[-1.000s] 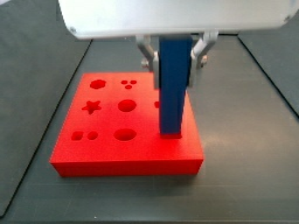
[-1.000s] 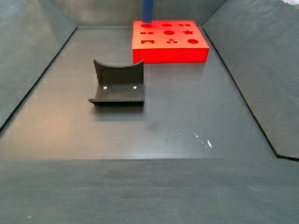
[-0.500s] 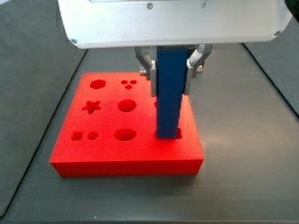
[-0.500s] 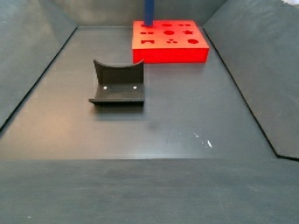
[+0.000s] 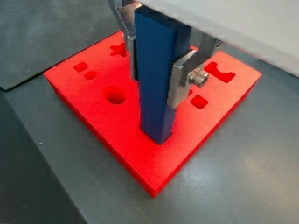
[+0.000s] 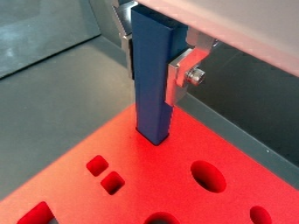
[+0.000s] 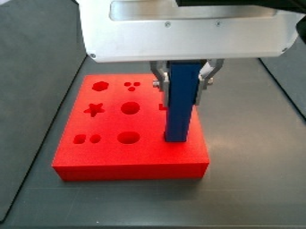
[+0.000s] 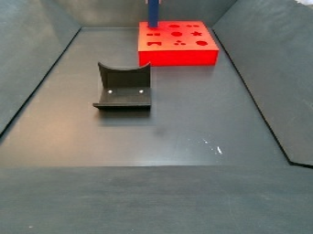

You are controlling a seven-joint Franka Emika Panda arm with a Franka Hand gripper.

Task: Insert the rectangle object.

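Note:
The rectangle object [image 7: 181,100] is a long blue bar standing upright, its lower end set into the red foam block [image 7: 114,139] near one edge. It also shows in both wrist views [image 5: 159,74] [image 6: 156,74]. My gripper [image 7: 183,73] is shut on the bar's upper part, silver fingers [image 5: 187,77] pressed on both sides. In a side view only a bit of the bar [image 8: 154,11] shows above the red block [image 8: 178,46]; the gripper itself is out of frame there.
The red block has several shaped holes: star, hexagon, circles, small squares [image 7: 93,110]. The dark fixture [image 8: 123,87] stands on the grey floor away from the block. Grey bin walls [image 8: 37,82] slope up at the sides.
The gripper has come lower with the blue bar, and the bar's lower end has sunk a little into the red block.

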